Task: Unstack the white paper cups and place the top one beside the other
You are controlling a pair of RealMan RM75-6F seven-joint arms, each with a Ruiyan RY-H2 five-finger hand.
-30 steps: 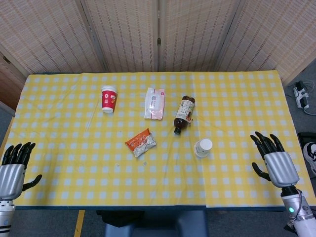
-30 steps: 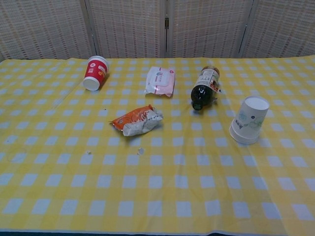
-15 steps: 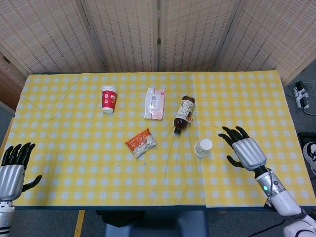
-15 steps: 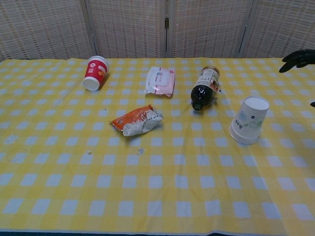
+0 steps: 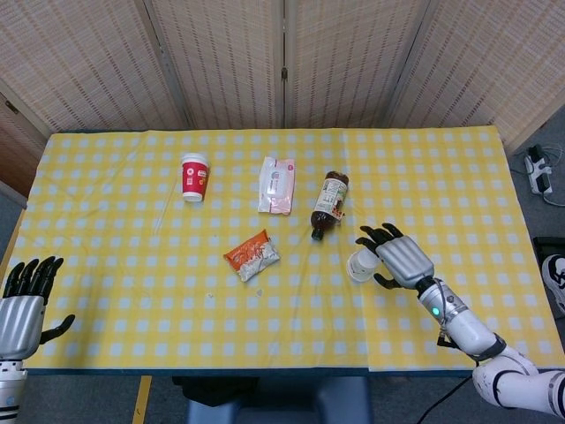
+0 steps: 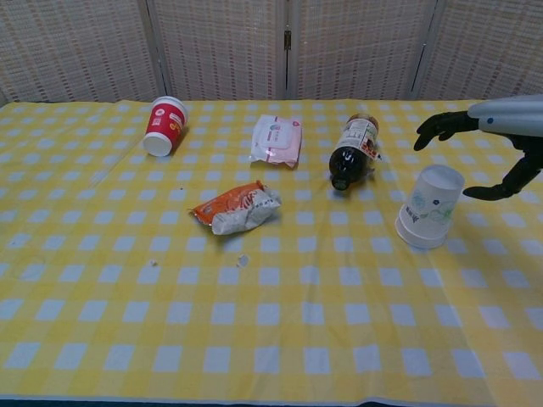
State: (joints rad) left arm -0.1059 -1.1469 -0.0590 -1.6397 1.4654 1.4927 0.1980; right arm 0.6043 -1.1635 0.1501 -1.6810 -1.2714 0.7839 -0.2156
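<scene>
Yellow checked tablecloth (image 5: 132, 291), wicker screens behind. I count one white cup stack (image 6: 429, 207), upside down, tilted, at 4 o'clock from centre. My right hand (image 5: 402, 259) hovers just right of it, fingers spread wide, holding nothing. Left hand (image 5: 22, 305) wide too, at 8 o'clock off the edge. Nearby: one red cup (image 5: 194, 177), one wipes pack (image 5: 276, 185), one bottle (image 5: 328, 205) lying at the stack's 11, one snack bag (image 5: 252, 254).

Open bench (image 6: 280, 339) near and right of the paper cups (image 6: 429, 207); brown bottle (image 6: 352, 153) crowding just left and farther.
</scene>
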